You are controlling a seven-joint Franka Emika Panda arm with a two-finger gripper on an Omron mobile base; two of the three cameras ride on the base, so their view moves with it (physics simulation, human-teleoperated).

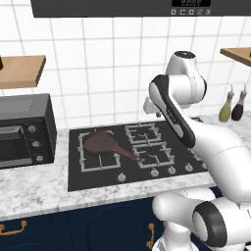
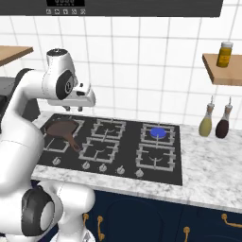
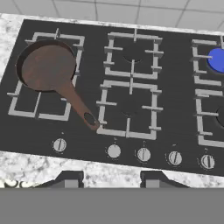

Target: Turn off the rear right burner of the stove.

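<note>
In the left base view the stove [image 1: 98, 171] lies flat in the marble desk [image 1: 29, 191], with a brown pan [image 1: 98, 142] on its left grate and a row of silver knobs [image 1: 154, 172] along the front edge. The white arm rises in front of the right part of the cooktop and covers it, so the burner of the task is hidden here. A black toaster oven [image 1: 24, 130] stands on the desk to the left, and two bottles [image 1: 231, 105] stand at the far right. In the right base view the rear right burner [image 2: 158, 132] is at the back right of the stove, under its grey grate, and it glows blue. I judge therefore that the task is not done: the flame is on and no knob is touched yet. The gripper [image 2: 73, 108] hangs above the rear left part of the stove, well apart from the knobs; what is left is to reach the right knob and turn it. In the hand view the camera looks down on the cooktop, the blue burner sits at the upper right edge, and the two dark fingers [image 3: 70, 178] rise at the bottom, set wide apart, holding nothing and touching nothing.
</note>
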